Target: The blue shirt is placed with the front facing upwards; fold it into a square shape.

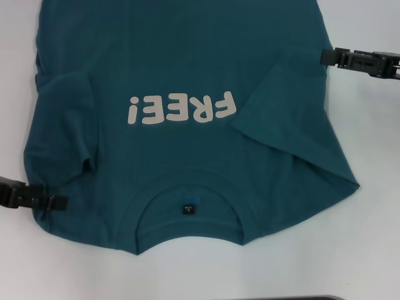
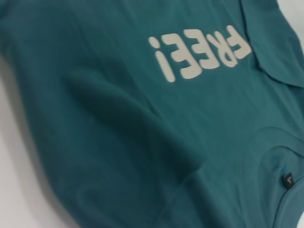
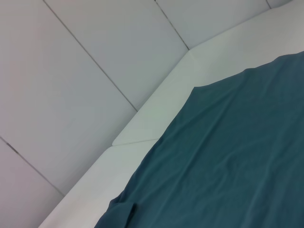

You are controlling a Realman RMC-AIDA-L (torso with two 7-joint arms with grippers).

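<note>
Collar nearest, blue shirt lengthwise away; left gripper, right gripper grip unclear.

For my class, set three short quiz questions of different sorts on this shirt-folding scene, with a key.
1. True or false: both sleeves of the blue shirt are folded inward over its front.
2. Which gripper is nearer the collar: A left gripper, B right gripper?
3. Fill in: the chest print reads ____.

Key: 1 true; 2 A; 3 FREE!
</note>
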